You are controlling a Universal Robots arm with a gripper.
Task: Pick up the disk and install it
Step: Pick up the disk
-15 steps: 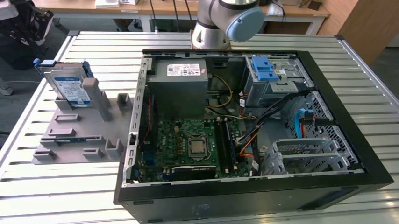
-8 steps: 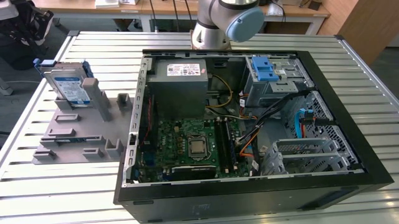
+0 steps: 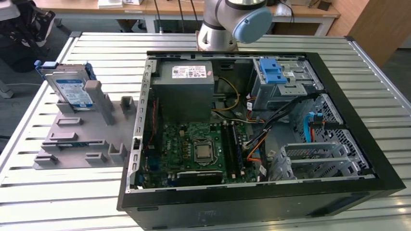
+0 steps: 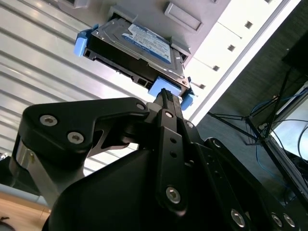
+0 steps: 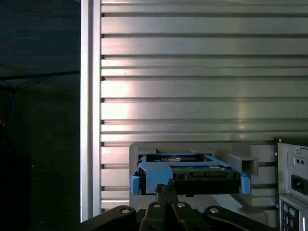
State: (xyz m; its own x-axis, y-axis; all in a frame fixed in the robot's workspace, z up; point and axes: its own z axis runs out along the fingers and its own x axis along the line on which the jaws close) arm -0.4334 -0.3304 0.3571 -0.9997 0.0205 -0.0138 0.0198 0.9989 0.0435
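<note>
Exterior view is showing the disk [image 3: 69, 90] standing on edge in a grey rack [image 3: 83, 140], seemingly leaving its upper edge reachable, while in the first wrist view the claw [image 5: 166, 188] is hovering apart, pinched narrow, holding nothing.

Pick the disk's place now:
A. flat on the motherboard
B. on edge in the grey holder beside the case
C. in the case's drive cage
B: the disk stands on edge in the grey holder, to the exterior view's left of the case.
</note>
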